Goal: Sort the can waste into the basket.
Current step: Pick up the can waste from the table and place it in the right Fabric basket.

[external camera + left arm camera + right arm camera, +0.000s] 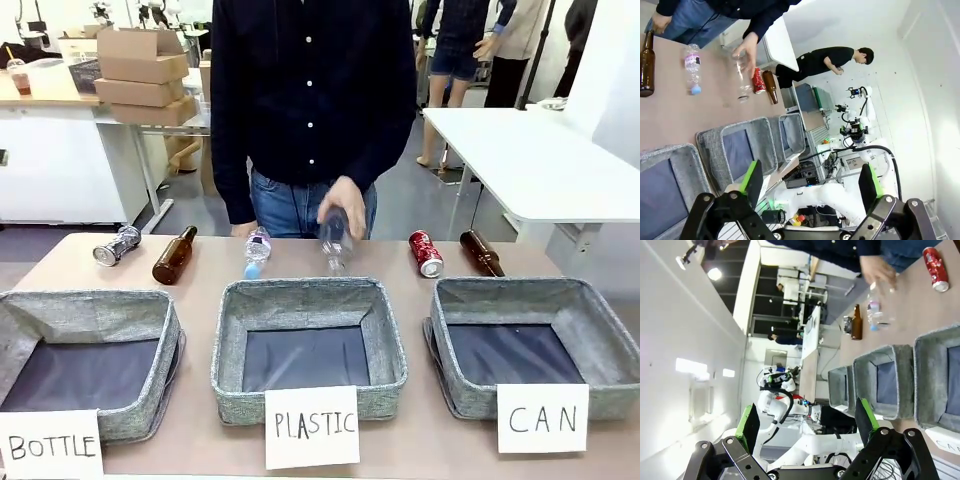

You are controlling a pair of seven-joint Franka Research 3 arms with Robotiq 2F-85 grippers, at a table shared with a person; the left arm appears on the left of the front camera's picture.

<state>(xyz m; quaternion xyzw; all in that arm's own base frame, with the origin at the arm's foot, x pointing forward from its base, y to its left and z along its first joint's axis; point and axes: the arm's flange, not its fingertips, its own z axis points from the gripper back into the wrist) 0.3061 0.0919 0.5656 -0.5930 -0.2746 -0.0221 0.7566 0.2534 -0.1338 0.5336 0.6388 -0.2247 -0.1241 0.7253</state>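
Observation:
A dented red can (425,253) lies on the table just behind the grey basket (590,395) carded "CAN", at the right. The silver-blue can (115,246) lies at the far left, behind the "BOTTLE" basket. My left gripper (810,187) hangs open and empty well above the table, pointing nearly level out over the room, with the red can (758,81) and the CAN basket (801,131) beyond the other two off to the side of its view. My right gripper (806,422) is also open and empty, high up, with the red can (935,262) and the CAN basket (927,385) in sight.
The person's hand (345,200) holds a clear plastic bottle (336,240) behind the "PLASTIC" basket (230,340). Another clear bottle (257,251) and two brown glass bottles (174,256) (481,253) lie along the far edge. The "BOTTLE" basket (165,370) stands at the left.

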